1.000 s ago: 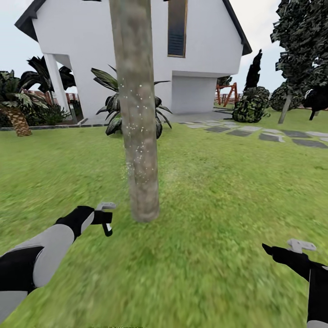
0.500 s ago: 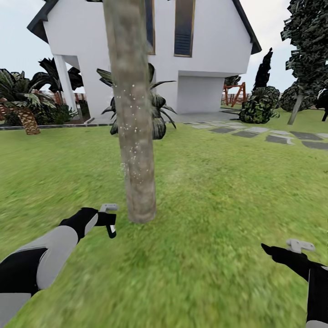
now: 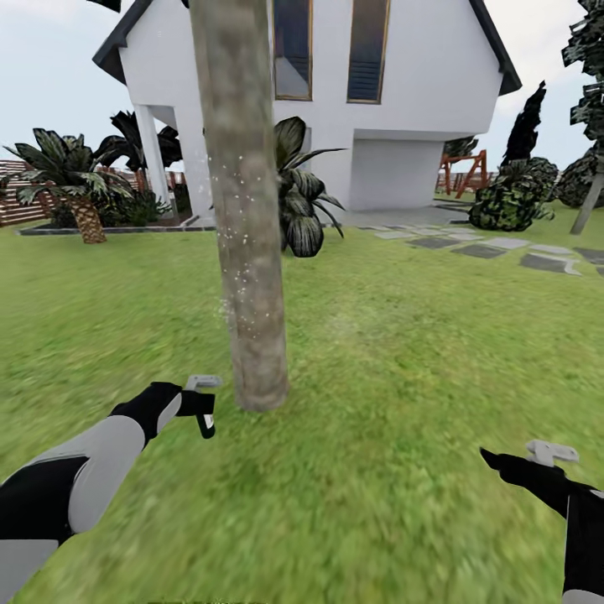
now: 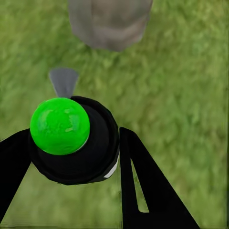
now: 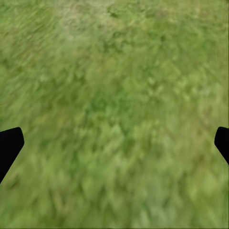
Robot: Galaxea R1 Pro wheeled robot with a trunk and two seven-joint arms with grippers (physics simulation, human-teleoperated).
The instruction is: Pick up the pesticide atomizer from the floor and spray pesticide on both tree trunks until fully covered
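A thick grey-brown tree trunk (image 3: 247,210), dotted with white specks, rises from the grass floor (image 3: 394,352) just ahead of me. My left gripper (image 3: 198,406) hovers close to the left of its base, shut on the pesticide atomizer (image 3: 204,424). In the left wrist view, the atomizer (image 4: 76,157) is a round black body with a green cap (image 4: 59,125), clamped between the black fingers (image 4: 143,181), and the trunk base (image 4: 109,21) lies just beyond it. My right gripper (image 3: 503,463) hangs low at the right, open over bare grass (image 5: 114,119).
A white house (image 3: 403,109) stands behind the lawn, with a dark leafy plant (image 3: 302,201) behind the trunk. A short palm (image 3: 80,197) and fence sit at the left. Grey stepping stones (image 3: 495,247), a bush (image 3: 512,201) and another tree (image 3: 590,197) are at the right.
The whole view has swung left: the house, bushes and stones slid right and more of the palm shows. Both arms keep their places, and the left gripper still holds the atomizer.
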